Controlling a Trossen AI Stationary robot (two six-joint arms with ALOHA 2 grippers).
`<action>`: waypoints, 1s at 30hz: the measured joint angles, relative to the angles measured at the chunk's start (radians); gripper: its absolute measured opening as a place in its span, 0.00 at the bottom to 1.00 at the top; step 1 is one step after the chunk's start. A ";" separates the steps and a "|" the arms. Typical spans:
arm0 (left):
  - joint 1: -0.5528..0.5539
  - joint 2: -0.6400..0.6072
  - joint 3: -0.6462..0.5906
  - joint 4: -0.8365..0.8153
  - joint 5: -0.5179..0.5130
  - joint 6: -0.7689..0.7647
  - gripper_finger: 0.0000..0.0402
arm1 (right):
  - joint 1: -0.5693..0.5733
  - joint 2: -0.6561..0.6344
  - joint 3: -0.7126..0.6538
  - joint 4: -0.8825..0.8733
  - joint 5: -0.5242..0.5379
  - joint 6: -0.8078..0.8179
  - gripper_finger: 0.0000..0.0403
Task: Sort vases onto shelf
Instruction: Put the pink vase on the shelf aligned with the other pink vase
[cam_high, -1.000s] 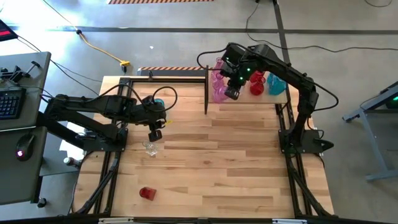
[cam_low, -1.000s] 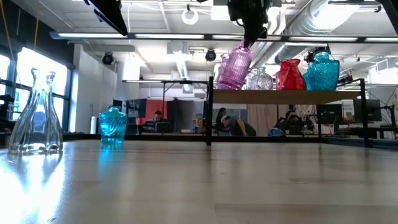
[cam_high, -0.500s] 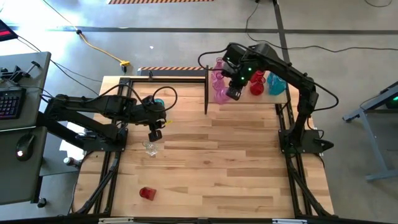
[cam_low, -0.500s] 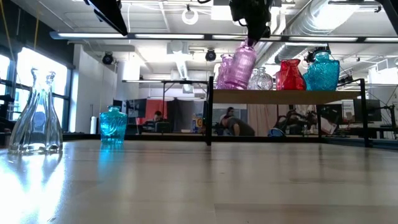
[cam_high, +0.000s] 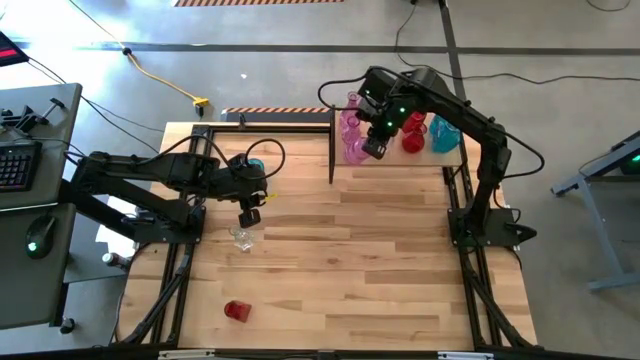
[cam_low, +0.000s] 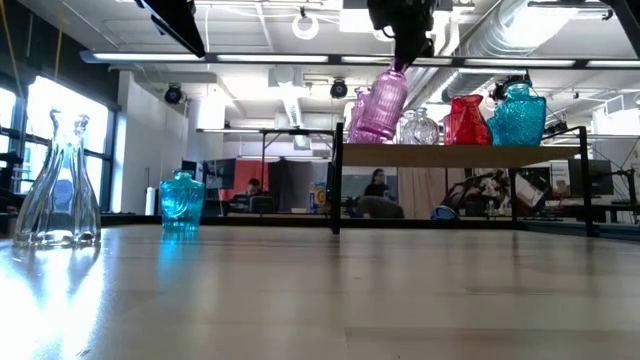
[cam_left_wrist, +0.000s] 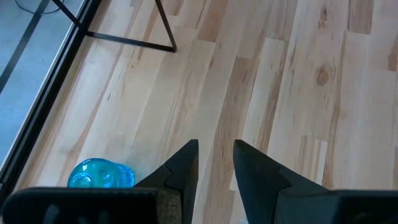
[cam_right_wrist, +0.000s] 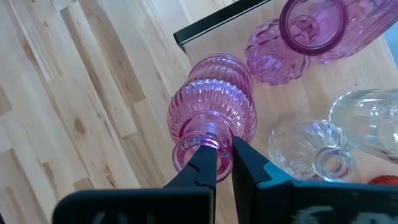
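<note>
We saw the right gripper (cam_right_wrist: 224, 163) clamped on the rim of a ribbed pink glass bottle vase (cam_right_wrist: 214, 118), which hung tilted at the left end of the raised light-wood shelf with black posts (cam_low: 440, 155), its base at or just above the board; we could not tell which. Beside it on the shelf stood other pink vases (cam_right_wrist: 314, 23), clear vases (cam_right_wrist: 311, 151), a red vase (cam_low: 466, 119) and a teal vase (cam_low: 517, 114). The left gripper (cam_left_wrist: 215, 163) hovered over the wooden tabletop (cam_high: 380, 260), fingers slightly apart and empty, with a squat teal glass vase (cam_left_wrist: 101, 174) near it.
</note>
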 joint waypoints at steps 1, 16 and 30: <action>0.000 0.000 0.000 0.000 0.000 0.000 0.22 | 0.000 0.002 0.000 0.000 0.000 0.003 0.00; 0.000 0.000 0.000 0.000 0.000 0.000 0.22 | 0.000 0.022 0.000 0.011 -0.002 0.010 0.00; 0.000 0.000 0.000 0.000 0.000 0.000 0.22 | 0.000 0.023 0.000 0.032 0.018 0.029 0.08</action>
